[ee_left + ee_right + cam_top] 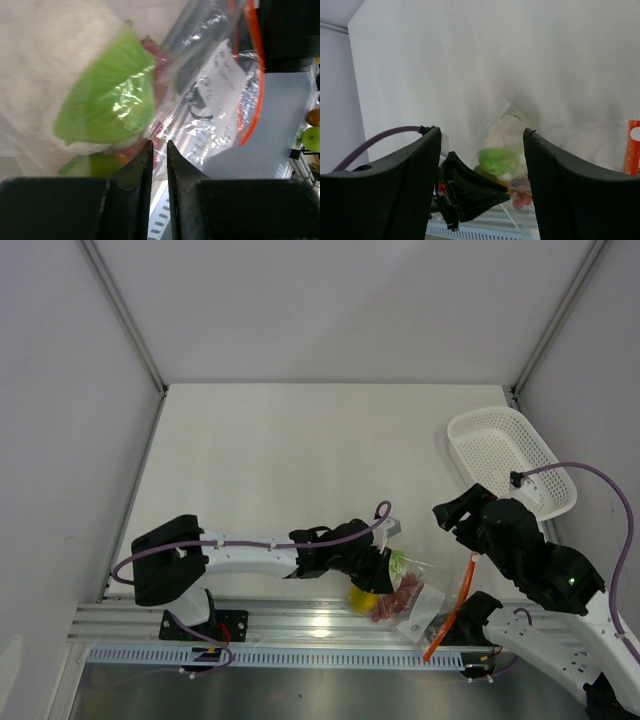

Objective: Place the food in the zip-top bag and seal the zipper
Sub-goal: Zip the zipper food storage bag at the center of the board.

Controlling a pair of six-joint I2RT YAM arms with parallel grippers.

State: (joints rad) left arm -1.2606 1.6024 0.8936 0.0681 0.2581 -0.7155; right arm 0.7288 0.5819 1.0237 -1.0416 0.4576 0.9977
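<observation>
The clear zip-top bag (425, 612) lies at the table's near edge, partly over the metal rail. Inside it I see food: a yellow fruit (362, 600), dark red grapes (405, 592), a green piece (107, 97) and a whitish piece (507, 130). The orange-red zipper (452, 612) hangs off toward the right and stands apart in a loop (255, 75). My left gripper (159, 144) is shut on the bag's clear film beside the food, reaching in from the left (388, 565). My right gripper (482, 131) is open and hovers right of the bag (447, 512), holding nothing.
A white mesh basket (510, 455) sits at the back right. An aluminium rail (290, 625) runs along the near edge under part of the bag. Walls and frame posts close in the table on three sides.
</observation>
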